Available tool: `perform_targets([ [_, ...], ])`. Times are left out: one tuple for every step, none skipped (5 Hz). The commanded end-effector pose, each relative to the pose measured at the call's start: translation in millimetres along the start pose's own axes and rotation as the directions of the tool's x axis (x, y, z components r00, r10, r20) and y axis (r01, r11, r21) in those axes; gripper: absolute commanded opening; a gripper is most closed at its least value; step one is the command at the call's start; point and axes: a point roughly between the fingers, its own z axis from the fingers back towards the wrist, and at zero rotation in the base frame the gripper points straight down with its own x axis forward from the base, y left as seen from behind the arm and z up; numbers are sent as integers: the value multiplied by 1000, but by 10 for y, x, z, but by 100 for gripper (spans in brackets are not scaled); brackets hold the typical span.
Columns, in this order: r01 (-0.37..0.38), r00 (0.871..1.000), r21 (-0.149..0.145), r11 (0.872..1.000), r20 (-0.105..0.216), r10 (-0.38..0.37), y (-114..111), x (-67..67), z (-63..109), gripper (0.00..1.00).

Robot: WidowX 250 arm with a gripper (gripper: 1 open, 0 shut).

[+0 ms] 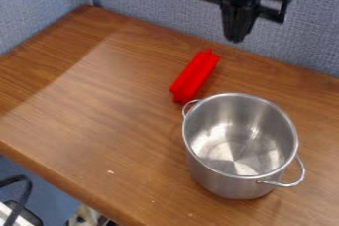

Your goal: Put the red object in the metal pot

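The bright red rectangular block (193, 75) is left lying on the wooden worktop (93, 81) just beside the shiny round steel pot (241, 143); the black gripper (240, 32) is held above, jaws closed and empty.

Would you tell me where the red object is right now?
The red object lies flat on the wooden table, just up-left of the metal pot.

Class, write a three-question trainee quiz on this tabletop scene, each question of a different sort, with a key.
1. True or false: the red object lies inside the metal pot.
2. The gripper is: A) shut on the red object, B) shut and holding nothing, C) wide open.
3. Fill in: the red object rests on the ____, beside the pot's rim.

Key: 1 false; 2 B; 3 table.
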Motion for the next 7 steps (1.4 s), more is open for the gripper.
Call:
perform_targets([
  [-3,997,-6,1000,79,3,-44,-9,311,0],
  [-20,997,-3,1000,69,20,8,-2,302,0],
  [-62,997,-8,998,44,62,13,-126,161,0],
  [-69,997,-12,998,44,70,-19,-62,40,0],
  [-71,997,-12,997,42,72,20,62,-113,0],
  [-77,996,-7,997,37,77,73,160,-283,0],
  [-103,994,-2,995,32,103,95,196,-465,0],
])
